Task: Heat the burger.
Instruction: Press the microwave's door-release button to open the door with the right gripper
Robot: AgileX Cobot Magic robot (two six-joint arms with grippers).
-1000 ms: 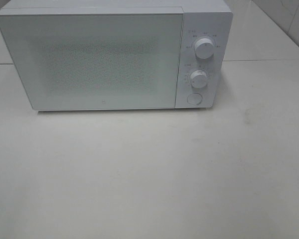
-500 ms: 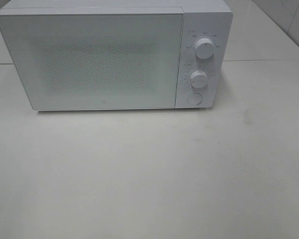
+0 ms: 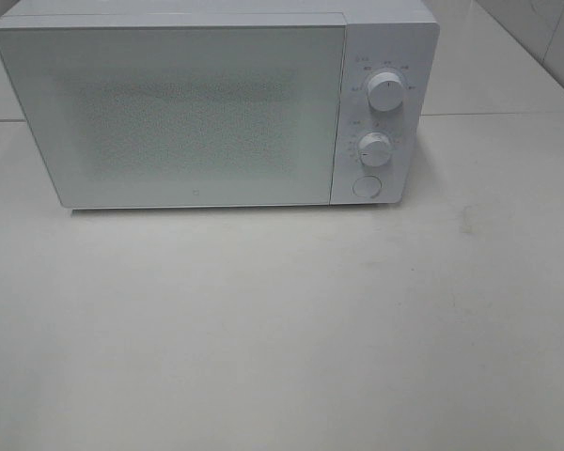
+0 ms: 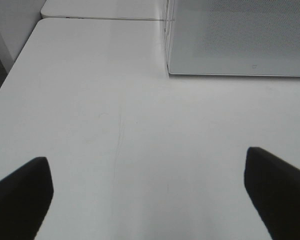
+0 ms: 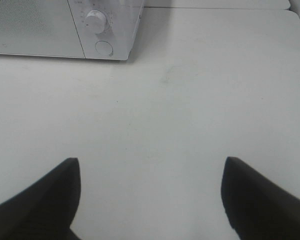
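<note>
Microwave: You see a white microwave (image 3: 197,113) at the back of the table (image 3: 282,329). Its door (image 3: 179,117) is shut.
Knobs: Two round knobs, the top knob (image 3: 385,92) and the low knob (image 3: 375,148), sit on its right side. A round button (image 3: 366,186) is under them.
Burger: You cannot see it in any view, so you cannot tell where it is.
Left gripper (image 4: 146,160): Its dark fingers (image 4: 20,195) stand wide apart over the table, holding nothing.
Right gripper (image 5: 151,162): Its fingers are wide apart too, holding nothing, in front of the knobs.

Closed white microwave (image 3: 216,108) on a pale table (image 3: 282,329)
</note>
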